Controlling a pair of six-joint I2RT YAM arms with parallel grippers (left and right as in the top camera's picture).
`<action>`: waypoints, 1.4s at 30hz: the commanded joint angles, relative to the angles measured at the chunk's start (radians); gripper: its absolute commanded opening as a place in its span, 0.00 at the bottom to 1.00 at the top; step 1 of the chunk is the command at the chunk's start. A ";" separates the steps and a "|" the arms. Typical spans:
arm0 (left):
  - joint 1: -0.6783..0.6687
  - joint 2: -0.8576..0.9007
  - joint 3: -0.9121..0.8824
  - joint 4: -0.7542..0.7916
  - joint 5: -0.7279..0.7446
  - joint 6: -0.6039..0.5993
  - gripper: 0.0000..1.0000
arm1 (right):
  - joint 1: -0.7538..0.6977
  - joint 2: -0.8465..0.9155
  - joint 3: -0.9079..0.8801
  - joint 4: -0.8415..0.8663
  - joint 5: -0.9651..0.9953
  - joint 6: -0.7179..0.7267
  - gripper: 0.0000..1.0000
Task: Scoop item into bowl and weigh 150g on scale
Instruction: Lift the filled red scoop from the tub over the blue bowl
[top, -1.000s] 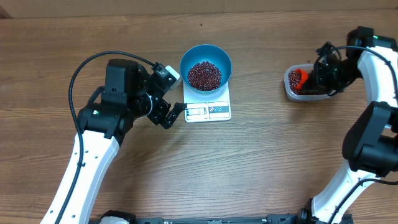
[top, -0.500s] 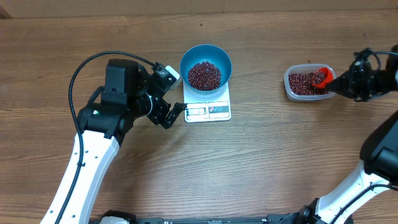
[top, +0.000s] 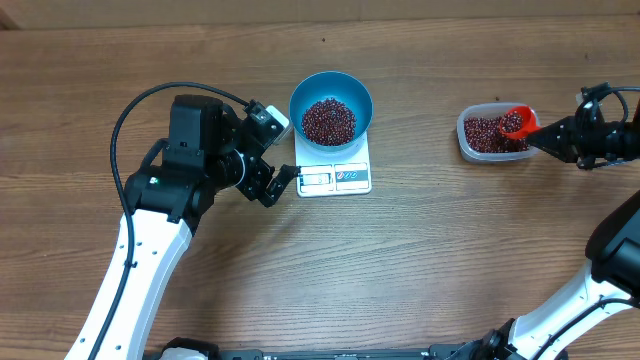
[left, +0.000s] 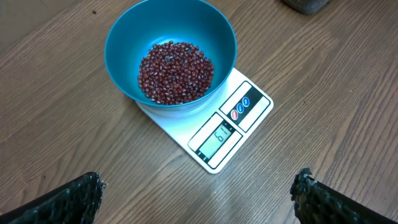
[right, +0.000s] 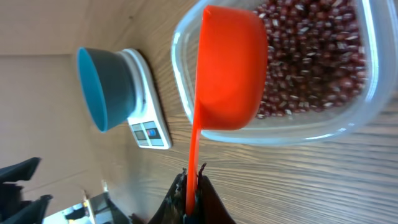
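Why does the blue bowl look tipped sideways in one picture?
Right wrist view: that camera sits turned, so the blue bowl and scale show sideways, and the near orange scoop looks huge. Left wrist view: the bowl stands upright and sharp. Overhead view: even light, soft shadows.

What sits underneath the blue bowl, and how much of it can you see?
A white scale sits under the bowl. Its display and buttons stick out along one edge; the rest of its top is hidden by the bowl.

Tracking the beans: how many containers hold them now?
3: the blue bowl on the scale, the clear tub at right, and the orange scoop.
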 joint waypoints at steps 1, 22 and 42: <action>0.010 0.002 0.003 -0.001 0.003 -0.007 1.00 | 0.012 0.001 -0.005 -0.032 -0.125 -0.054 0.04; 0.010 0.002 0.003 -0.001 0.003 -0.007 1.00 | 0.357 0.001 0.006 -0.055 -0.352 -0.019 0.04; 0.010 0.002 0.003 -0.002 0.003 -0.007 1.00 | 0.686 0.001 0.165 0.149 -0.136 0.325 0.04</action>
